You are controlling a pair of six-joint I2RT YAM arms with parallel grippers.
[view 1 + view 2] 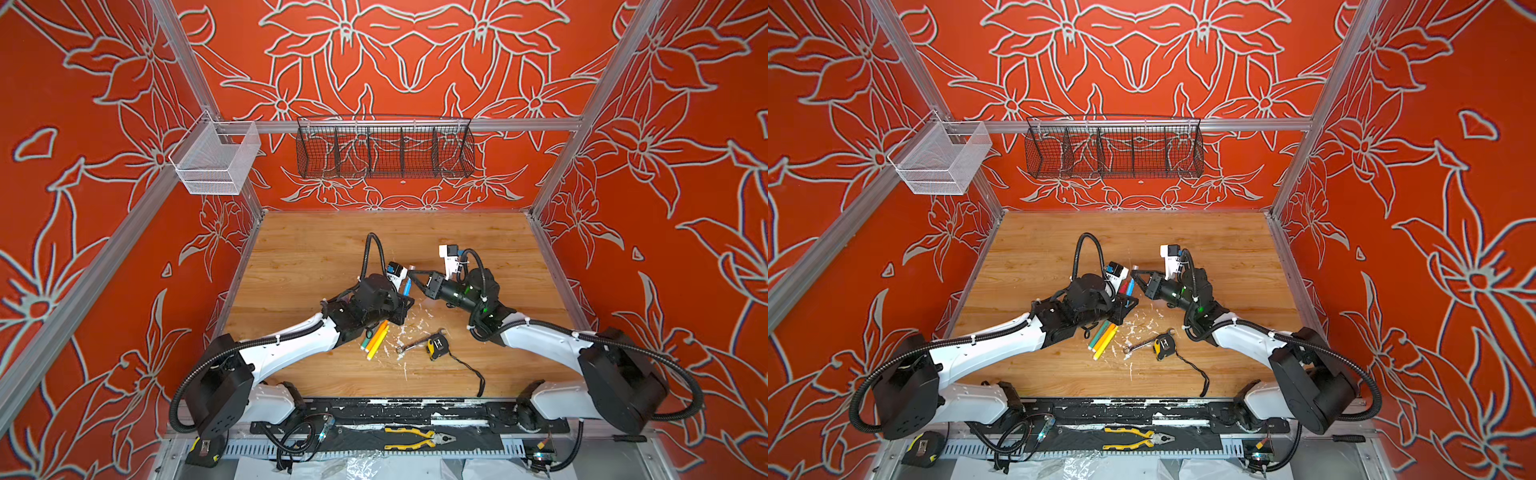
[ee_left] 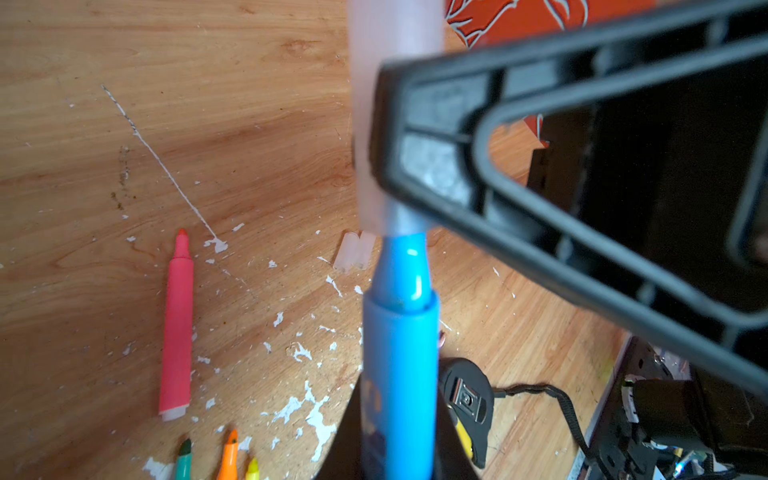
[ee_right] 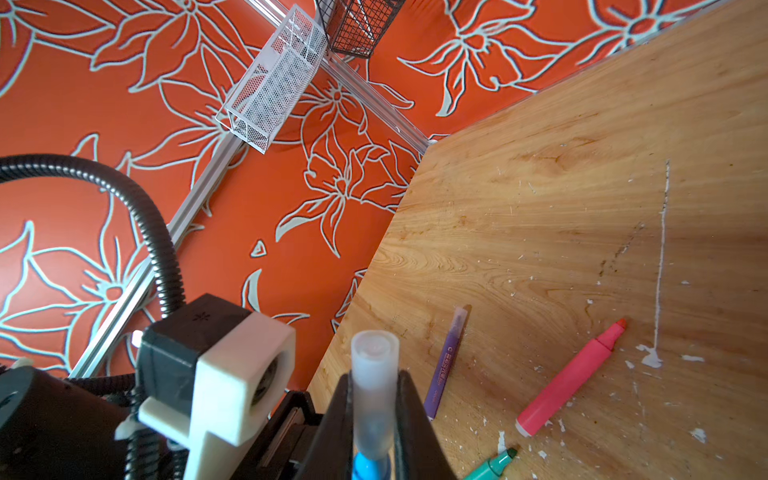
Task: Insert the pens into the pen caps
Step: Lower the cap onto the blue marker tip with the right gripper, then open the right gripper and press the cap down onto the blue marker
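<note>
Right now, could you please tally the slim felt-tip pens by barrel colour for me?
Blue plastic felt-tip pen: 1
Pink plastic felt-tip pen: 1
Purple plastic felt-tip pen: 1
Green plastic felt-tip pen: 1
Orange plastic felt-tip pen: 1
Yellow plastic felt-tip pen: 1
Total: 6

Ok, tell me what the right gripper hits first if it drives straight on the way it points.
Likely the left arm's white-and-black wrist camera housing, close ahead of the right gripper, shut on the translucent plastic pen cap. Depth is unclear; it may pass beside it.
</note>
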